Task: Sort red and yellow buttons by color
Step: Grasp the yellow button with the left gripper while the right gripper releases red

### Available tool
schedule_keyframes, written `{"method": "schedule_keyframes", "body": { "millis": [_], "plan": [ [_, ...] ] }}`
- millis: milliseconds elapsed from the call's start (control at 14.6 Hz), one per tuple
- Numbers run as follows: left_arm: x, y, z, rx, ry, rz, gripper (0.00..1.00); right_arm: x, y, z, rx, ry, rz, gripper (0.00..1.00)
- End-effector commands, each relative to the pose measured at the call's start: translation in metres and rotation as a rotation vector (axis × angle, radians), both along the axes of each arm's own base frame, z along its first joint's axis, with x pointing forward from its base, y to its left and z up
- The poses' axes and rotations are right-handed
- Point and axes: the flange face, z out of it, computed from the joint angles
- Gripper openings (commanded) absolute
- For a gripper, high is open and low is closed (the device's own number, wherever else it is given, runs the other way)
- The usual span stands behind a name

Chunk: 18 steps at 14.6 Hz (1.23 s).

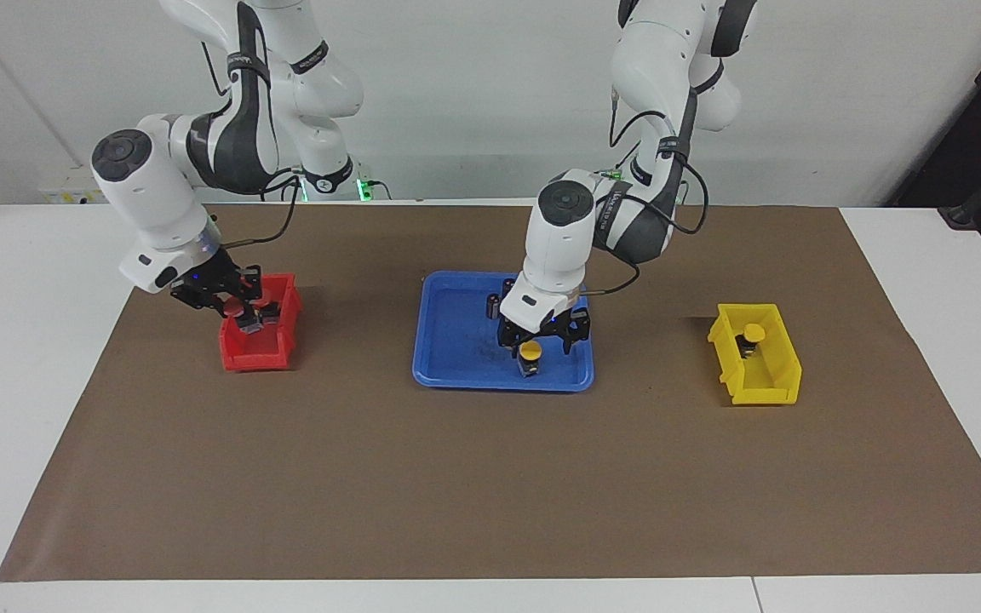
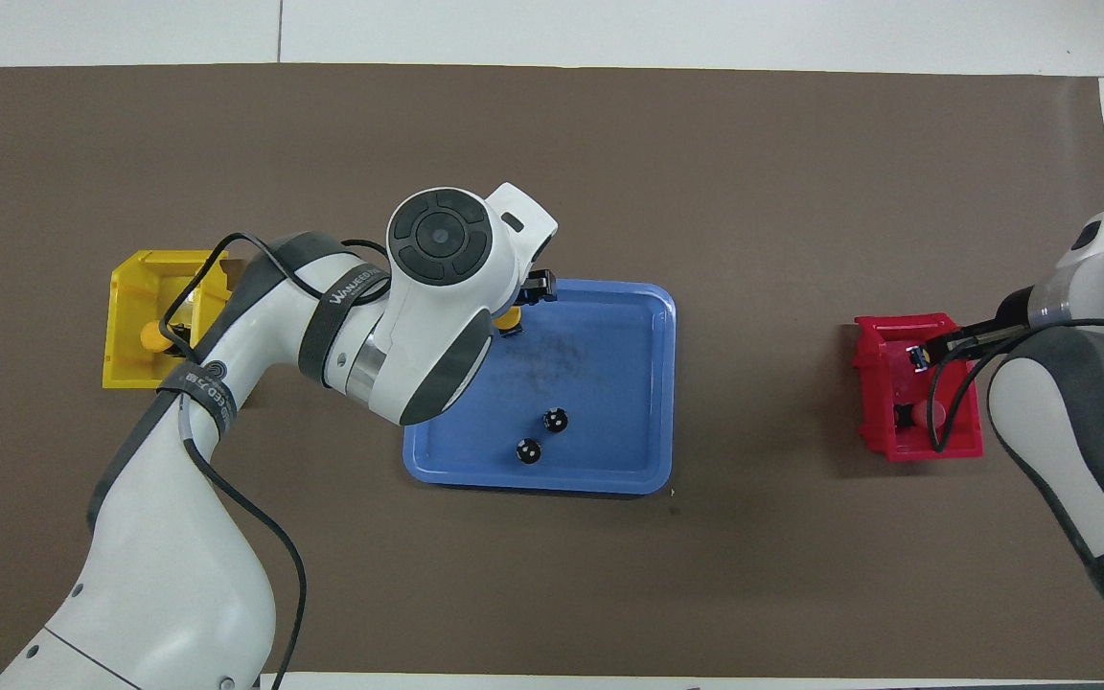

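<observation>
One yellow button [image 1: 530, 351] stands on the blue tray [image 1: 456, 375], at the edge farther from the robots; in the overhead view [image 2: 511, 323] the left hand mostly covers it. My left gripper [image 1: 540, 339] is low over it, fingers open on either side of the cap. The other yellow button [image 1: 753, 334] lies in the yellow bin [image 1: 763, 393]. My right gripper [image 1: 245, 317] is above the red bin [image 1: 256, 358] and is shut on a red button [image 1: 238, 310]. The second red button [image 2: 908, 414] lies in that bin, nearer to the robots.
Two small black cylinders with silver tops [image 2: 556, 419] [image 2: 528, 450] stand on the tray's side nearer to the robots. The tray sits mid-table on a brown mat [image 1: 490, 485], with the red bin toward the right arm's end and the yellow bin toward the left arm's end.
</observation>
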Motion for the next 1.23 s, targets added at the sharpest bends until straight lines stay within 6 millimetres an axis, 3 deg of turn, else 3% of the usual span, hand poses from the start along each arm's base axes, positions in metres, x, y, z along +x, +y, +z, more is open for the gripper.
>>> {"method": "schedule_keyframes", "body": {
  "millis": [0,205,273,341,410,888,1024,1161],
  "plan": [
    [-0.006,-0.005,-0.007,0.008,-0.01,0.003,0.99,-0.013,0.003,-0.01,0.008,-0.035,0.004,0.21],
    [-0.017,-0.013,-0.011,0.013,-0.001,0.004,0.96,-0.016,0.005,-0.022,0.007,-0.048,0.007,0.21],
    [-0.021,-0.017,-0.012,0.014,0.001,-0.002,0.89,-0.015,0.002,-0.032,0.009,-0.034,0.002,0.21],
    [-0.022,-0.016,-0.013,0.016,0.007,0.031,0.39,-0.012,0.004,-0.038,0.008,-0.052,0.003,0.21],
    [-0.022,-0.017,-0.013,0.013,0.001,0.038,0.02,-0.014,0.006,-0.041,0.007,-0.06,0.004,0.21],
    [-0.013,-0.009,-0.01,0.017,0.0,0.051,0.01,-0.023,0.009,-0.061,0.003,-0.088,0.016,0.24],
    [-0.014,-0.009,0.002,0.021,0.007,0.052,0.01,-0.024,0.009,-0.061,0.003,-0.086,0.02,0.38],
    [-0.01,0.003,0.051,0.027,0.024,0.053,0.01,-0.022,0.009,-0.058,0.002,-0.081,0.024,0.65]
  ]
}}
